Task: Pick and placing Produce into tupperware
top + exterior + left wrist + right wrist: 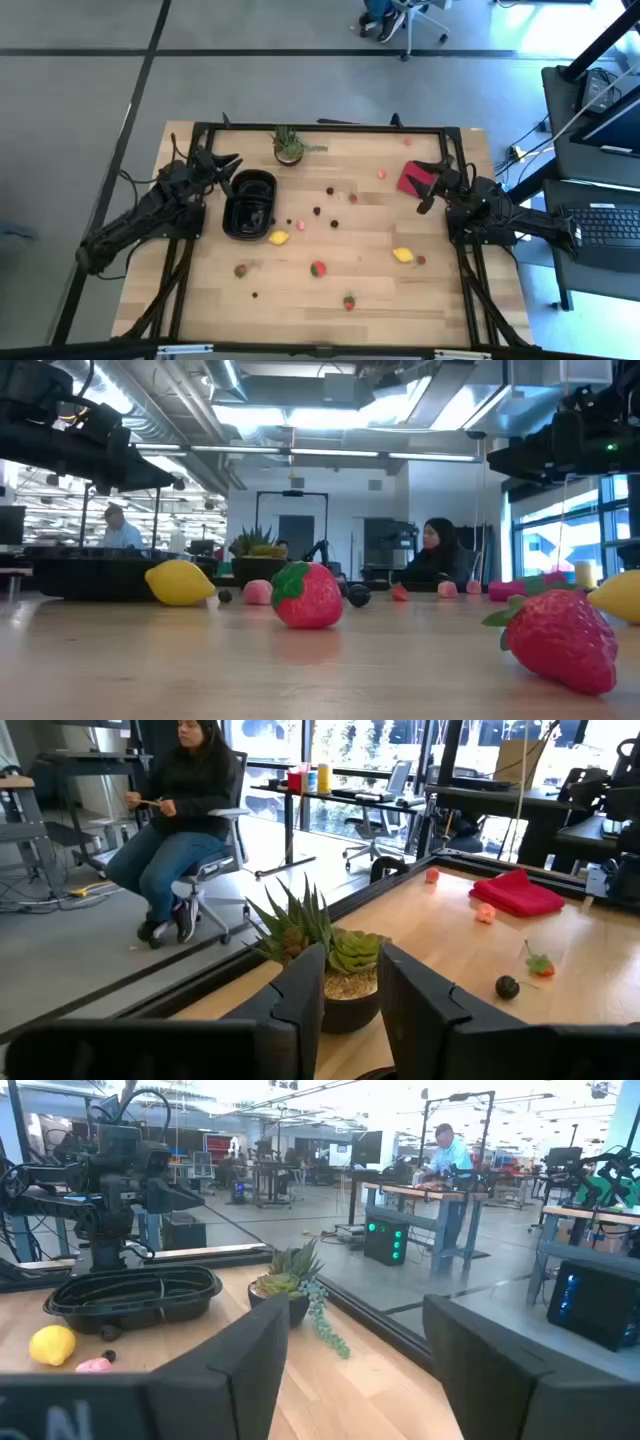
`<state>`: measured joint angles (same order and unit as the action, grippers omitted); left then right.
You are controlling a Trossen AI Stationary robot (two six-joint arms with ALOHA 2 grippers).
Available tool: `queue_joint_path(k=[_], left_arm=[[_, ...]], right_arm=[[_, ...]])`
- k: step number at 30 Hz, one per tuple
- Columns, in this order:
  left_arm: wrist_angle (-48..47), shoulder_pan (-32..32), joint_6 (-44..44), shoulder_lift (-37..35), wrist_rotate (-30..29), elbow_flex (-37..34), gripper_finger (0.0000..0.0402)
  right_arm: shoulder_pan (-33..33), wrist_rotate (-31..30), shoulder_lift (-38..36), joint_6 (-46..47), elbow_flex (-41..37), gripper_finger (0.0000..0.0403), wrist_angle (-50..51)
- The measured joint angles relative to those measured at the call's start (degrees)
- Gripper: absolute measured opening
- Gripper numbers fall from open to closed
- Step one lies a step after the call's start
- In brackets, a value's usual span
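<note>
Between picks: left hand (228, 160) hangs nearly clenched and empty beside the tupperware (249, 204), right hand (432, 187) released over the surface (330, 300); next, reach a lemon (279, 238)

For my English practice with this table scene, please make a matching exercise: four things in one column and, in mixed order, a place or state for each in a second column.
Things:
1. plant
2. red cloth
3. container
4. left tool

Places or states:
A. under the right tool, near the table's right edge
B. empty, with a lemon just outside its corner
C. fingers a little apart, holding nothing
D. in a pot at the table's far edge

Pairs: 1-D, 2-A, 3-B, 4-C
</note>
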<state>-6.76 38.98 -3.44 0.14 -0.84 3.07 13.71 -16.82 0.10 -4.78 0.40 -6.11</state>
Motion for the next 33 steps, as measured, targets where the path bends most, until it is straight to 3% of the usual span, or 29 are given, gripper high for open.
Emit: queue_joint_path(k=[33], left_arm=[[-0.01, 0.00, -0.02, 0.00, 0.00, 0.00, 0.0122]], right_arm=[[0.00, 0.00, 0.00, 0.00, 0.00, 0.0232, 0.00]])
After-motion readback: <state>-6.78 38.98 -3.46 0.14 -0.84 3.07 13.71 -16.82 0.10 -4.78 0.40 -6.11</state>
